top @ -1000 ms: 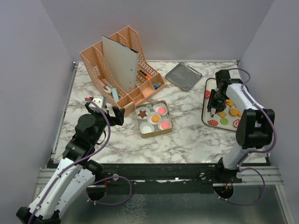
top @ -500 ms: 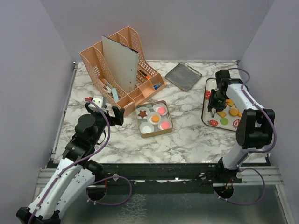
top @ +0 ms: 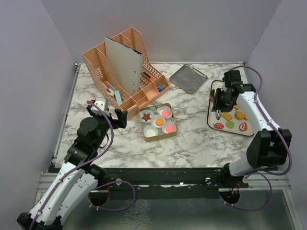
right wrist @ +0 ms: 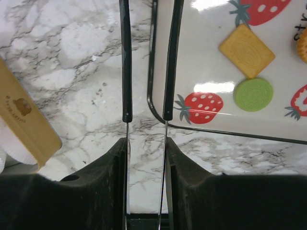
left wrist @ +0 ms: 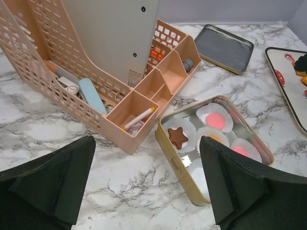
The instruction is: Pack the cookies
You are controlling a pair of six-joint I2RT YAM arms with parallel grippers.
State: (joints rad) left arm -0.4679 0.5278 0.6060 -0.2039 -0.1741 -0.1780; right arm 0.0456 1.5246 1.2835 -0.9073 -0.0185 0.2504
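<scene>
Orange-yellow and square, one cookie (right wrist: 246,44) lies flat on the white strawberry-print tray (right wrist: 201,57), just right of the right gripper (right wrist: 145,116) and a little ahead of its tips. A green round cookie (right wrist: 253,94) sits nearer, about level with those tips and also off to the right, and the edge of an orange one (right wrist: 302,44) peeps in further right. The two thin arms of the tongs in the gripper stand close together with a narrow slit between them. Through it I see only marble and the tray's dark rim, so the tongs grip nothing. Away to their left is the gold tin (right wrist: 29,120), where more cookies rest in white paper cups (left wrist: 205,110), a brown star (left wrist: 178,137) and a pink round (left wrist: 216,120) among them. The left gripper (left wrist: 146,148) hangs with its jaws spread wide and empty. The tin is just ahead of it to the right, the peach plastic organiser (left wrist: 120,110) ahead to the left, and a grey metal tray (left wrist: 225,42) well beyond, all on the marble table (left wrist: 48,124).
</scene>
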